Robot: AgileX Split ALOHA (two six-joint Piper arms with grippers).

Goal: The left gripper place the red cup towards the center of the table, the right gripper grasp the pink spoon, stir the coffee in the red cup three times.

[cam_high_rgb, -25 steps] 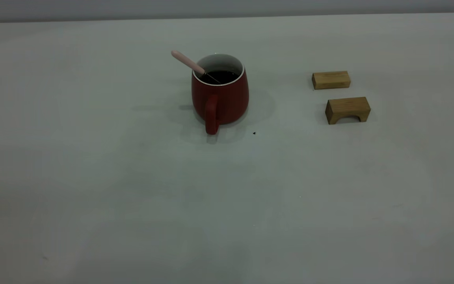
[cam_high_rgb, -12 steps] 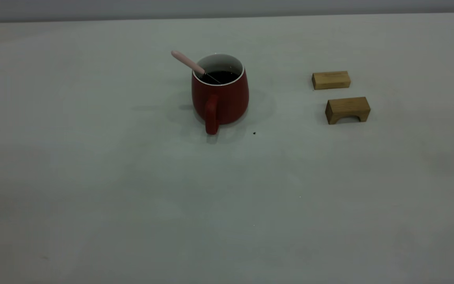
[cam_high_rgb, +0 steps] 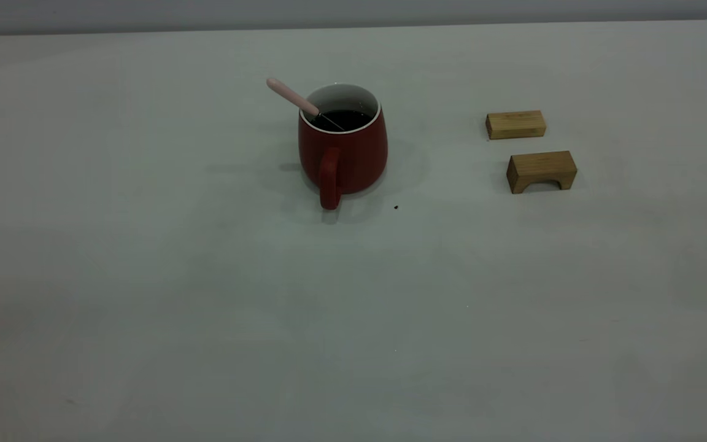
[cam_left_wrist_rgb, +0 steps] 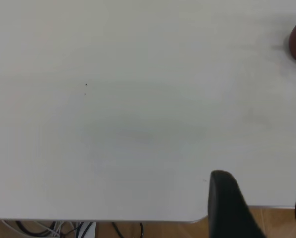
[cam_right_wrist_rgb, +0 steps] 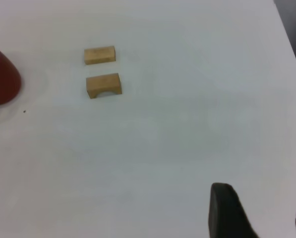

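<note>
Squat dark-red ceramic cup (cam_high_rgb: 342, 147) with white rim and red loop handle standing upright near the middle of the large pale grey-white table (cam_high_rgb: 206, 307), handle turned toward the exterior camera, dark glossy coffee (cam_high_rgb: 346, 119) well below the rim. Small pink-handled spoon (cam_high_rgb: 292, 96) with grey metal neck propped in the cup, bowl down in the liquid, handle leaning over the rim toward the left arm's side. Off toward the right arm's side, well apart from the cup, two tan wooden blocks: a plain flat one (cam_high_rgb: 515, 124) and an arched one (cam_high_rgb: 541, 171) just nearer the camera. Neither arm in the exterior view. Left gripper (cam_left_wrist_rgb: 259, 208) back over the table's edge, fingers spread apart and empty, only a sliver of the cup at the margin of its wrist view. Right gripper (cam_right_wrist_rgb: 259, 210) likewise drawn back, fingers parted and holding nothing, cup and blocks far off. Probably heavy, rigid and glazed-slick, that cup, and liable to slop if tipped; best taken by the handle or squarely across the body. Spoon likely light, stiff and thin, apt to pivot on the rim; best pinched on the pink handle above the rim.
</note>
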